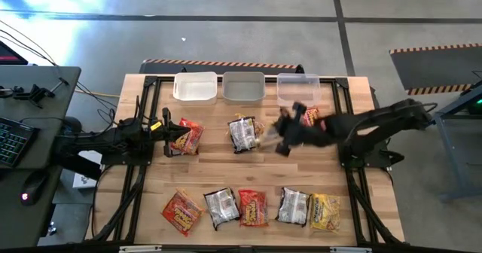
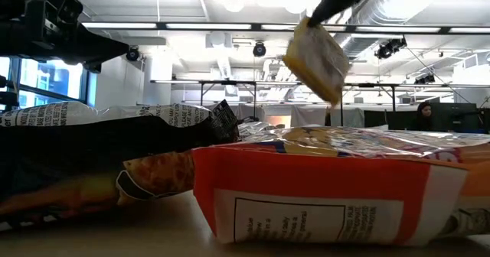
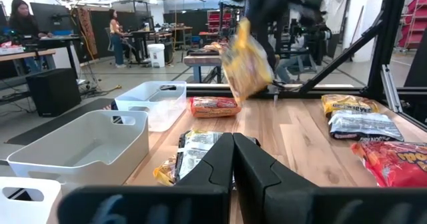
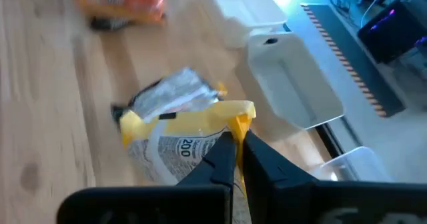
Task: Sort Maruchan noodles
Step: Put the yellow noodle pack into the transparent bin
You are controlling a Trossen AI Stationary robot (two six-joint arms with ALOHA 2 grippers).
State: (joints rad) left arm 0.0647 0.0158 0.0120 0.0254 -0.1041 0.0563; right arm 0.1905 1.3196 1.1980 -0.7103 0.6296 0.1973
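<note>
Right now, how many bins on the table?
3, in a row along the far edge: left bin, middle bin, right bin. No others seem hidden.

Your right pincer (image 1: 265, 138) hangs above the table (image 1: 151, 208) with a yellow packet (image 4: 190, 134) clamped in it. Directly below lies a silver packet (image 1: 242, 133). Beyond it stand three bins (image 1: 242, 87) side by side at the table's far edge. Bare wood stretches between it and the row of five packets (image 1: 252, 208) along the near edge. The left pincer (image 1: 169, 136), closed, waits well apart over a red packet (image 1: 187, 136).
</note>
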